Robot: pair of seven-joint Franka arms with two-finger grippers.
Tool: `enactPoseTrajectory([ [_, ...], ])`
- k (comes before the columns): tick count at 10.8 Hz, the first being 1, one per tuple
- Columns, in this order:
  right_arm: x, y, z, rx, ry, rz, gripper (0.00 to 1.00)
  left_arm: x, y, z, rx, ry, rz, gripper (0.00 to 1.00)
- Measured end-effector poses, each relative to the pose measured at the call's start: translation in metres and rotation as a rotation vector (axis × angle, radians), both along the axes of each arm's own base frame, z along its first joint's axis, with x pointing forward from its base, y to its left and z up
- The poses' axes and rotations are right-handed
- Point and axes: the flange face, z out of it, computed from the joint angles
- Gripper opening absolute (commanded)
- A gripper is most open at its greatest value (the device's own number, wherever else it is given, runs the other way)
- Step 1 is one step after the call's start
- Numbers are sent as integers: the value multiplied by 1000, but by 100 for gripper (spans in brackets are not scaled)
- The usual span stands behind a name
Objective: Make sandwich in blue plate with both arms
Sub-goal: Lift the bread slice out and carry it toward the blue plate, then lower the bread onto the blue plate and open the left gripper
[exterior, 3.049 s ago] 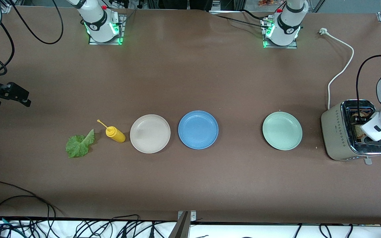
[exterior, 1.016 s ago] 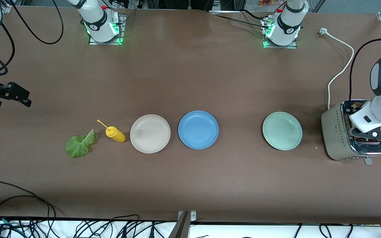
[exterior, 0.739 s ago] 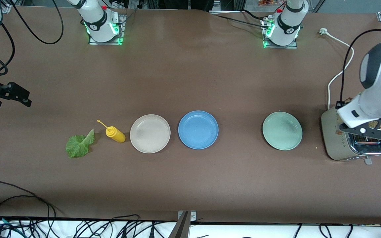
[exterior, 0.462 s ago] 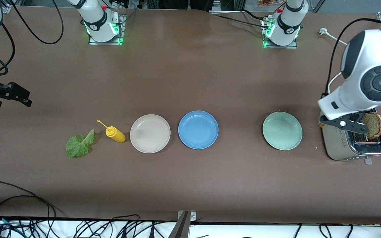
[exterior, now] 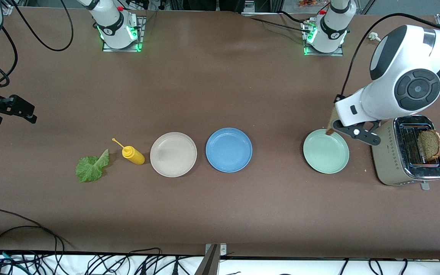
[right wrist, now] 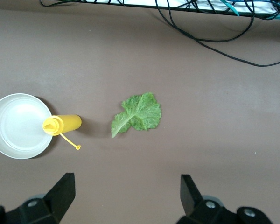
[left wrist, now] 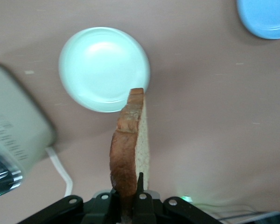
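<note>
My left gripper is shut on a slice of bread, held on edge by its brown crust. It hangs over the pale green plate's rim at the robots' side, where a bit of the slice shows under the white hand. A second slice stands in the toaster. The blue plate lies bare at mid-table. The lettuce leaf lies flat toward the right arm's end. High above that end my right gripper waits open, holding nothing.
A yellow squeeze bottle lies between the lettuce and a beige plate. The toaster's white cord runs toward the robots' side. Black cables trail along the table edge nearest the front camera.
My left gripper has lifted a slice out of the toaster and carried it toward the pale green plate. The other slice now shows in the toaster. The right arm has not moved.
</note>
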Motion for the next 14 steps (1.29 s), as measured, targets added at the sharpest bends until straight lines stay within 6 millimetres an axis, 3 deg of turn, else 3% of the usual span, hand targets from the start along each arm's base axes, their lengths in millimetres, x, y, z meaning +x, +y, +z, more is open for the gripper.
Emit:
enactPoseTrajectory([
  [3,0,1,0,1,0,1,100,-1,-43,-38,-149,99,-1,0],
  [7,0,2,0,1,0,2,100,22,-112,-113,-394,81,67,0],
  [9,0,2,0,1,-1,3,100,33,-150,-137,-537,30,144,2],
  [14,0,0,0,1,-1,-1,100,55,-180,-200,-753,-6,407,2],
])
